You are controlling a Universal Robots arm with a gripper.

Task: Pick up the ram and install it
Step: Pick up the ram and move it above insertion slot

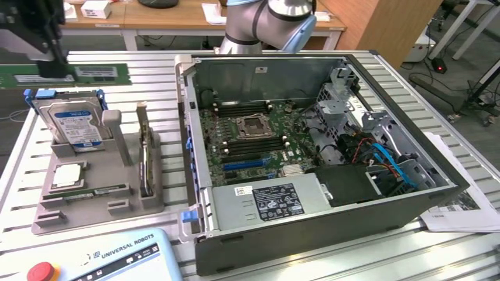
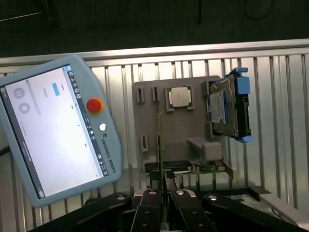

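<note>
Black claw [image 1: 53, 69] clenched on the long thin green ram stick with white label [image 1: 86, 74]. The stick is held level in the air at the exterior view's left, above the far edge of the grey moulded parts tray [image 1: 78, 205], with free air all round. It is well apart from the open black tower case lying on its side [image 1: 312, 146], whose top is open. The slatted aluminium table [image 1: 390, 257] has bare strips between tray and case. In the wrist view the ram [image 2: 159, 135] is edge-on between the pinched fingers [image 2: 149, 212], over the tray [image 2: 145, 121], beside the grey teach pendant with red button [image 2: 53, 135].
</note>
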